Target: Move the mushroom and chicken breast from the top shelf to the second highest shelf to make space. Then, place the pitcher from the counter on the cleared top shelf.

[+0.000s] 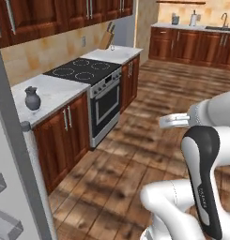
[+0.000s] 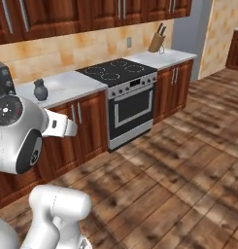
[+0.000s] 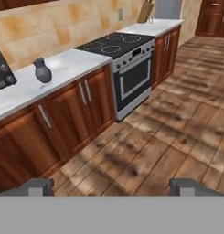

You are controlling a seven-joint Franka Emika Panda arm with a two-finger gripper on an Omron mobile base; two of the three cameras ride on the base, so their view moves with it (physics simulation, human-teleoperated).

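The pitcher (image 1: 32,98) (image 2: 40,90) (image 3: 42,70), a dark grey-blue jug, stands upright on the marble counter (image 1: 55,91) (image 2: 67,87) (image 3: 72,68), left of the stove. My gripper (image 3: 113,187) is open with nothing between its fingers. It hangs over the wooden floor, well back from the counter, and faces the cabinet fronts below the pitcher. The mushroom, the chicken breast, the top shelf and the second highest shelf are out of view.
A black stove with an oven (image 1: 104,101) (image 2: 132,104) (image 3: 131,77) sits right of the pitcher, and a knife block (image 1: 107,37) (image 2: 157,41) stands beyond it. A dark appliance (image 3: 1,71) is at the counter's left. A grey fridge door edge (image 1: 15,154) rises at the left.
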